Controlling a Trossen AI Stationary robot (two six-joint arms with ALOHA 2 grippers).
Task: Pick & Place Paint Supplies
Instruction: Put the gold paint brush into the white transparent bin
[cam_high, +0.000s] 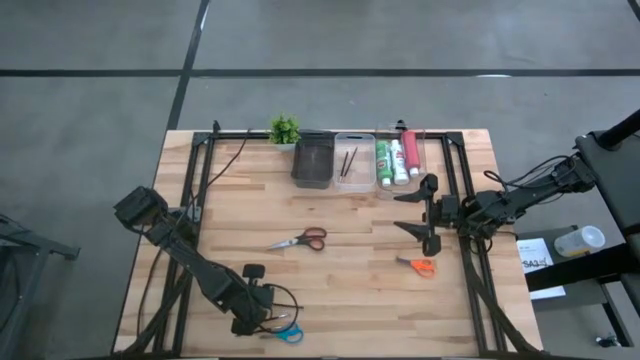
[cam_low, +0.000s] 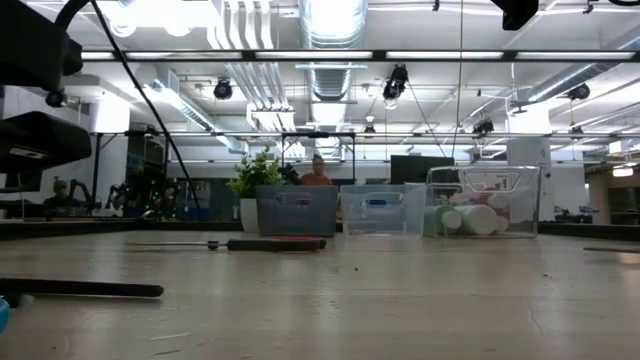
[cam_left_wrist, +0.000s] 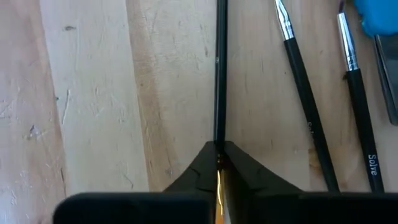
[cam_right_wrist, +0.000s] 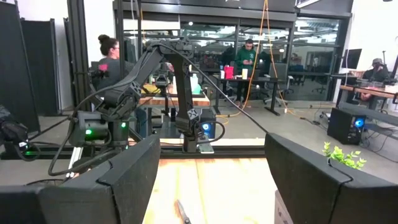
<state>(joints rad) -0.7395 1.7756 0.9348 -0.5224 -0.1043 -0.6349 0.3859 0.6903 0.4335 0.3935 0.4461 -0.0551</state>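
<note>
Down at the near edge of the bench (cam_high: 330, 290), the left end effector (cam_left_wrist: 218, 163) has pinched shut on a thin dark brush (cam_left_wrist: 219, 74) lying flat beside two others, light, stiff and probably slippery, best gripped mid-handle, while the right end effector (cam_high: 428, 212) waits wide open.

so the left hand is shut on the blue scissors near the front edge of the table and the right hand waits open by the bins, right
Not quite. The left hand is shut on a thin dark brush, not the blue scissors, which lie beside it; the left wrist view shows the fingers pinching the brush handle. The rest holds: it is near the table's front edge, and the right hand waits open by the bins.
</note>
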